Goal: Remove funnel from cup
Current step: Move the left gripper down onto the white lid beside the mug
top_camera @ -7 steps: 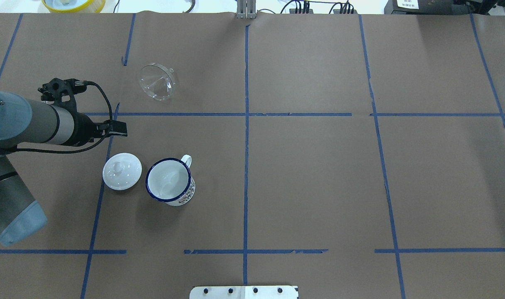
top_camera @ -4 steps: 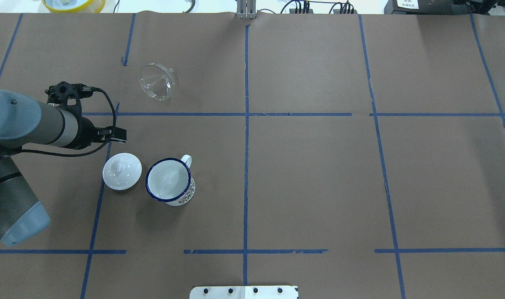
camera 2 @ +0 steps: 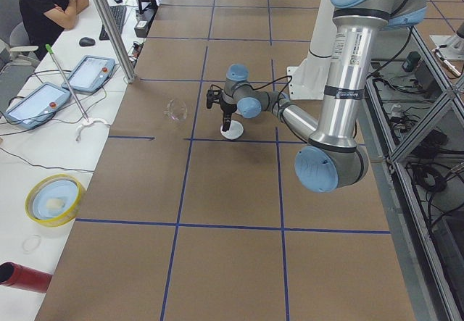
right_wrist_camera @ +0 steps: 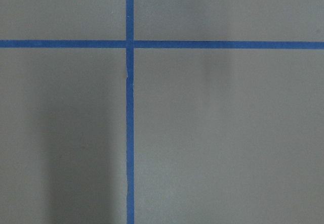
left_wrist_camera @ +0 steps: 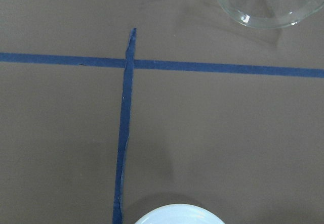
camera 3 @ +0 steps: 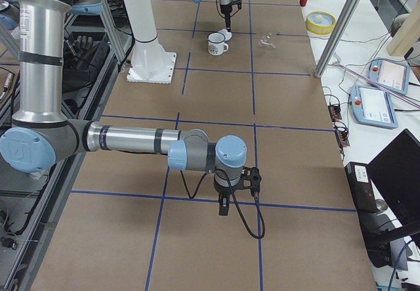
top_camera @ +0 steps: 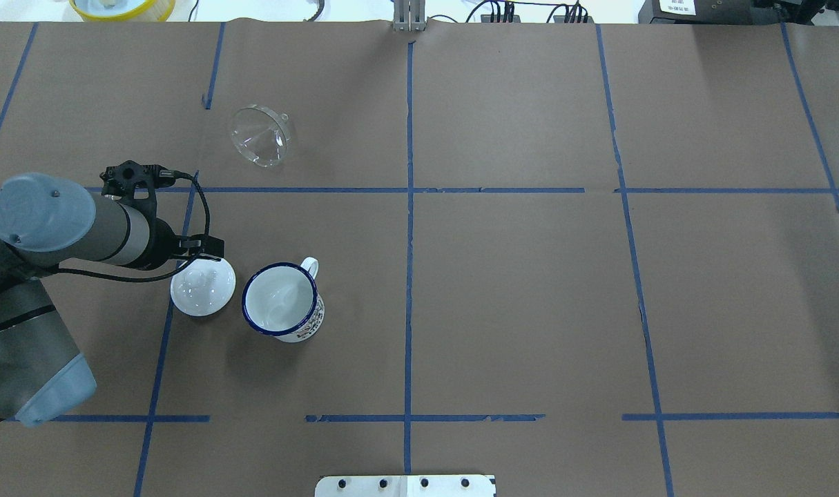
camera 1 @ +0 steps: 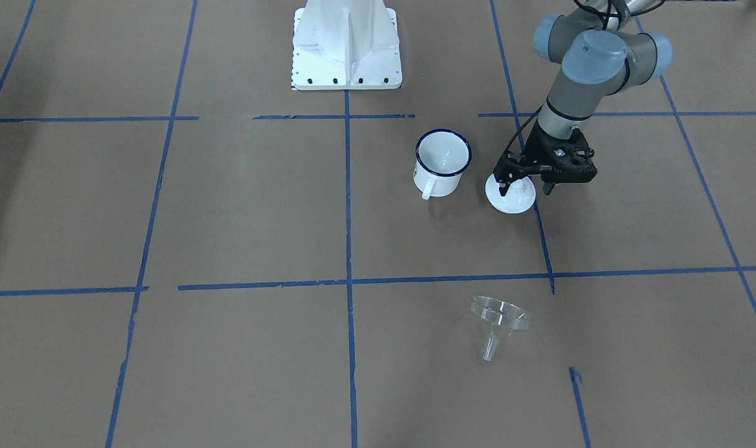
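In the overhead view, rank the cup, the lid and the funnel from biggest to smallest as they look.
1. The cup looks largest.
2. The lid and the funnel look about equally wide. The funnel lies farther from the camera, so I won't rank them.

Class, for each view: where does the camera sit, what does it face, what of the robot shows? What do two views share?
Front-facing: across the table, facing the robot; base, left arm, left hand.
Overhead: behind the robot, looking down; left arm.
Left: table end; left arm.
Right: opposite end; right arm, left beyond.
Left wrist: down at table; nothing.
Right wrist: down at tape; nothing.
Shared: left wrist, overhead show funnel.
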